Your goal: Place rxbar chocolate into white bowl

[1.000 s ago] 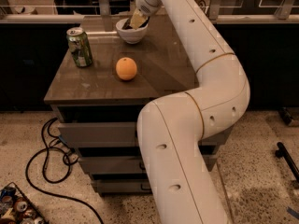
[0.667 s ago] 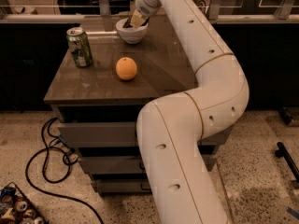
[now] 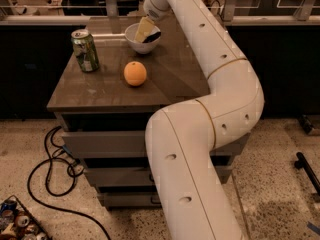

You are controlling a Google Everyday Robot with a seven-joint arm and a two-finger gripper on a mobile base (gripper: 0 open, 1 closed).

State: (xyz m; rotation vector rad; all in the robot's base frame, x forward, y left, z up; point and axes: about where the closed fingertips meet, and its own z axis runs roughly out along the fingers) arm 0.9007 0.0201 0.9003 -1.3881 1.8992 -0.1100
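Note:
The white bowl (image 3: 139, 46) stands at the back of the table top, behind the orange. My gripper (image 3: 145, 30) hangs at the end of the long white arm, right over the bowl and reaching down into its mouth. A dark flat piece, the rxbar chocolate (image 3: 153, 35), shows inside the bowl at the right side of the gripper. I cannot tell whether the bar rests in the bowl or is still held.
A green soda can (image 3: 85, 50) stands at the table's left. A round orange (image 3: 135, 73) lies in the middle, in front of the bowl. The brown table top (image 3: 100, 89) sits on a drawer cabinet. Black cables (image 3: 50, 174) lie on the floor at left.
The gripper has stayed over the white bowl with almost no shift. The can and the orange have not moved.

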